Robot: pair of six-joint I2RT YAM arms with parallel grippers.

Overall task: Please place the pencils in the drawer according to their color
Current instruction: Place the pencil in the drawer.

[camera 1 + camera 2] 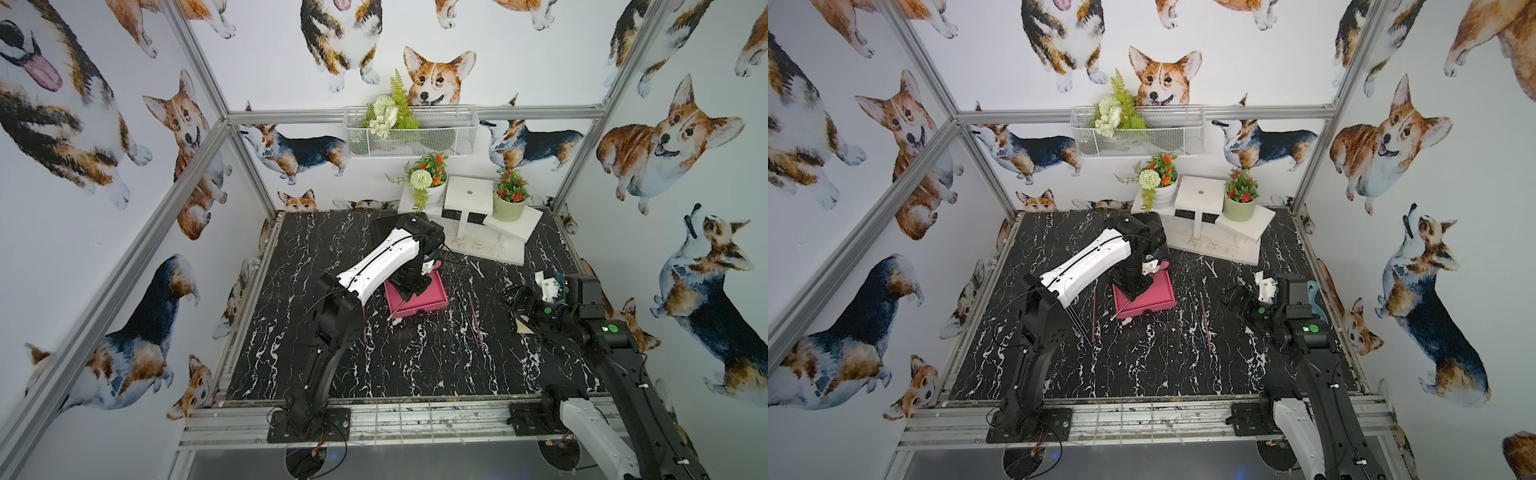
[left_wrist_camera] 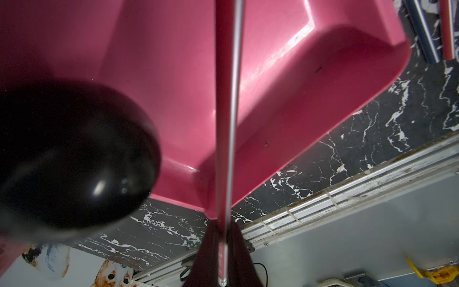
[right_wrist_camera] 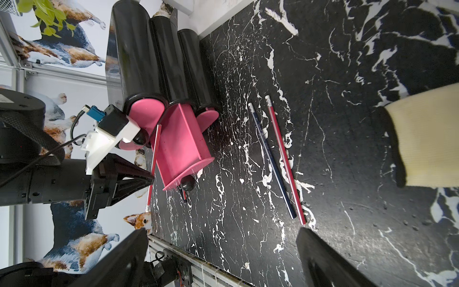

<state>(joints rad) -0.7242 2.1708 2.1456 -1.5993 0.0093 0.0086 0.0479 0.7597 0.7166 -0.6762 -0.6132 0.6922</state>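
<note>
Pink plastic is filling the left wrist view: the pulled-out drawer point(image 2: 298, 99) is sitting on the black marbled table point(image 3: 347, 74). The left gripper point(image 3: 151, 177) is pinching a red pencil point(image 3: 154, 154) between pressed-together fingers, holding it slanted over the drawer. The right gripper point(image 3: 345, 188) is hovering with its fingers spread wide, gripping nothing. Between it and the drawer, a dark blue pencil point(image 3: 272, 159) and a second red pencil point(image 3: 285, 161) are lying side by side. More pencils point(image 1: 1094, 320) are lying under the left arm.
</note>
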